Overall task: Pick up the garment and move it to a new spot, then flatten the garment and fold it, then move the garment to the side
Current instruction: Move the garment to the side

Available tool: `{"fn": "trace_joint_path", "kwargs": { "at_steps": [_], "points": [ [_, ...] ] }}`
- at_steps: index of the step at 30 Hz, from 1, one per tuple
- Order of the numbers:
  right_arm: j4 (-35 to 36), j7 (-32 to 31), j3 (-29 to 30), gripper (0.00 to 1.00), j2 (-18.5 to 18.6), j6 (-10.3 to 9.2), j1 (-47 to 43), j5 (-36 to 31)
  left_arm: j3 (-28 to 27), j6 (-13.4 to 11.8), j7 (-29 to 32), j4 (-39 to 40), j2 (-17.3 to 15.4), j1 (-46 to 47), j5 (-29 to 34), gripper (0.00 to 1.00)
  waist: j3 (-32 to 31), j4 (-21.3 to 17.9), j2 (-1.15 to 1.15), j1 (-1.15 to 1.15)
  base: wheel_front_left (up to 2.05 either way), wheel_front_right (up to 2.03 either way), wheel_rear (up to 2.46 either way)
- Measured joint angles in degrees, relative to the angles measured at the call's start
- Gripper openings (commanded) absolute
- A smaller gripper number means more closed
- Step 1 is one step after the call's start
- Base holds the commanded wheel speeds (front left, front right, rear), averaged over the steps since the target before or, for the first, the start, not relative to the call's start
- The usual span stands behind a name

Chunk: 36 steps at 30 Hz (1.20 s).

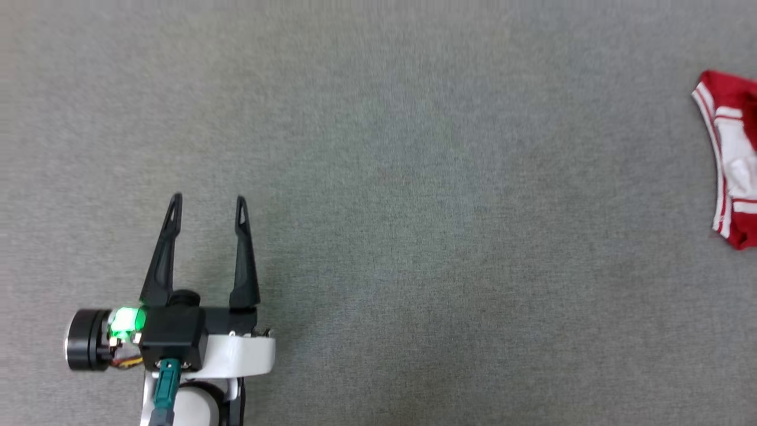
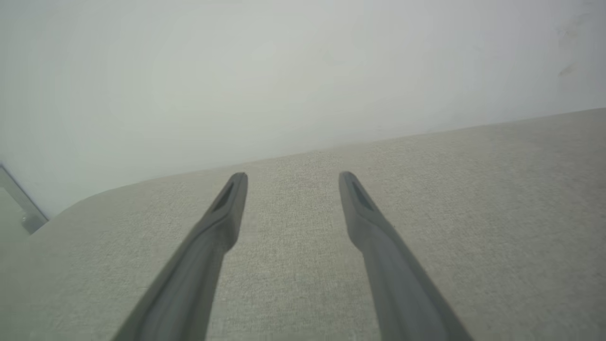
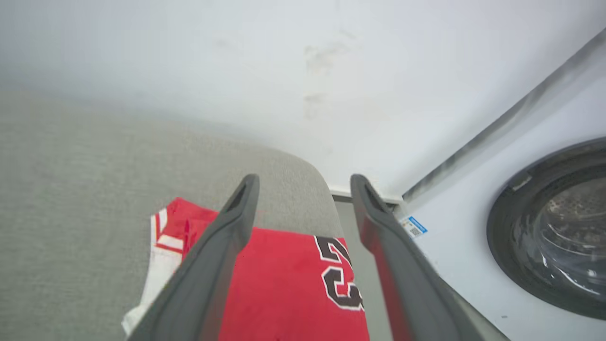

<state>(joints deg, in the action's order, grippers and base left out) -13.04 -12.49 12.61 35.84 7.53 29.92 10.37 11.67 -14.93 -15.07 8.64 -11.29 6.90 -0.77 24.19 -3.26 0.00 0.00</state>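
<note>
right gripper [image 3: 305, 179] fingers fill the foreground of the right wrist view: two long dark fingers, set well apart, with nothing between them. they hang over the garment [image 3: 284, 284], which lies below and between them on the grey desk [image 3: 71, 189], close to the desk's rounded corner. whether the fingers touch the cloth cannot be told; their tips reach past the garment's far edge. the red body lies flat, with black, white-outlined numerals near the finger on that view's right. a white sleeve with red stripes lies bunched beside the other finger. beyond the desk corner stands a white washing machine [image 3: 554, 227] with a round dark door and a small blue label [image 3: 413, 226] on its front. a pale wall [image 3: 236, 47] rises behind.

left gripper [image 1: 209, 200] sits at the lower left of the head view, fingers parted and pointing up that view, holding nothing. a green light shows on its wrist. in the left wrist view its fingers hang over bare grey desk surface, with the desk's far edge and a plain wall behind.

in the head view the garment lies at the right edge, partly cut off by the frame, showing red cloth, striped trim and a white sleeve. it is well apart from the left gripper, with open desk between them.
</note>
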Motion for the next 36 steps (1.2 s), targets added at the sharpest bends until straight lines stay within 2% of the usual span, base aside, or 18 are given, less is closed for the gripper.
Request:
{"fn": "trace_joint_path", "kwargs": {
  "at_steps": [9,14,21,29,36],
  "points": [
    [11.6,14.3,-1.5,1.0,-11.7,0.0,-5.2,-4.2,-1.7,0.4,0.0,-1.9,0.7,-4.4,-1.1,1.0,-6.9,1.1,0.0,0.0,0.0,0.0,0.0],
    [14.6,20.9,-4.3,1.0,-17.8,0.0,-9.5,-4.7,-2.2,1.4,0.0,-3.1,1.3,-6.0,-1.5,1.0,-10.1,2.3,0.0,-0.01,0.0,0.0,0.0],
    [15.3,24.2,-8.0,1.0,-25.7,0.0,-18.4,-4.0,-2.5,2.6,0.0,-5.0,2.0,-8.2,-1.4,1.0,-14.6,4.2,0.0,-0.01,0.0,0.0,0.0],
    [13.7,25.7,-9.6,1.0,-28.7,-0.01,-26.2,-3.3,-2.7,3.9,0.0,-6.3,2.3,-10.3,-1.2,1.0,-18.6,5.5,0.0,-0.01,0.0,0.0,0.0],
    [13.8,26.6,-8.6,1.0,-30.9,-0.01,-32.5,-2.9,-3.1,5.4,0.0,-6.7,2.7,-11.7,-1.6,1.0,-21.2,5.9,0.0,-0.01,0.0,0.0,0.0]
  ]
}}
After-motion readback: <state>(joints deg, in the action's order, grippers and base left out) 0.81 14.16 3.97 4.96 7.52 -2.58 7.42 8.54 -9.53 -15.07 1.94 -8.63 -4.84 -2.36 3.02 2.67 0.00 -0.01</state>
